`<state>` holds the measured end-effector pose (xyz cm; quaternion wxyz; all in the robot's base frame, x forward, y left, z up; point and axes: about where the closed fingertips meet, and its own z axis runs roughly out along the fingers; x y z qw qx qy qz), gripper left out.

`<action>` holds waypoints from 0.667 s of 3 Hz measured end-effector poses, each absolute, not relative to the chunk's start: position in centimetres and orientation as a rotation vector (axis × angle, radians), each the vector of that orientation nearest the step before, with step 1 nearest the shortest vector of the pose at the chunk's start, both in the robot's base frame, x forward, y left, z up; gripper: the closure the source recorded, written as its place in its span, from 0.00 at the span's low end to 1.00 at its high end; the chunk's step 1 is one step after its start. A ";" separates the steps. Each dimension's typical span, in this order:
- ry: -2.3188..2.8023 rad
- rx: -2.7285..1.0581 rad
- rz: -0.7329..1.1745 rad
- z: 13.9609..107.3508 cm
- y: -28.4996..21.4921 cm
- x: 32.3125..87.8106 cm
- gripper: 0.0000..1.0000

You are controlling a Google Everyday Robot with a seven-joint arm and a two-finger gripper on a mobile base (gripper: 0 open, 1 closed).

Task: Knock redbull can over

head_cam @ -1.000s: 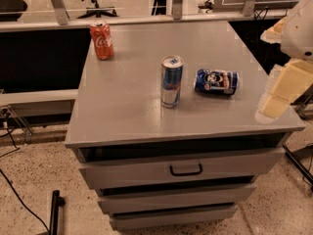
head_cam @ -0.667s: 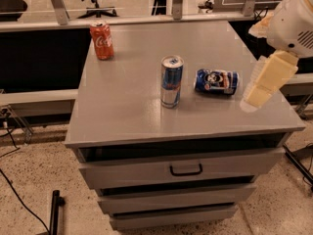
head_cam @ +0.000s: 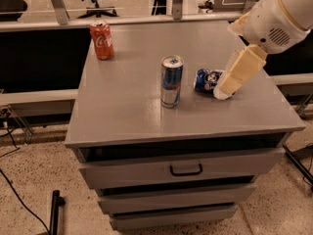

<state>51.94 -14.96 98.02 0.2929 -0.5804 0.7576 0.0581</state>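
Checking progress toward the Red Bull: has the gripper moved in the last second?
Yes. The gripper moved left over the cabinet top, toward the redbull can.

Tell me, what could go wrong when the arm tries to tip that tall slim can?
1. The gripper hangs high, in front of the right end of the dark-blue can, which lies on its side between it and the upright redbull can. A low sweep left might shove that can along instead.
2. Once tipped, the redbull can might roll off the cabinet top, which shows no raised edge.
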 end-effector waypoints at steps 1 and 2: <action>1.952 -1.468 0.274 97.5 -13.0 53.4 0.00; 1.844 -1.396 0.350 97.4 -11.1 54.1 0.00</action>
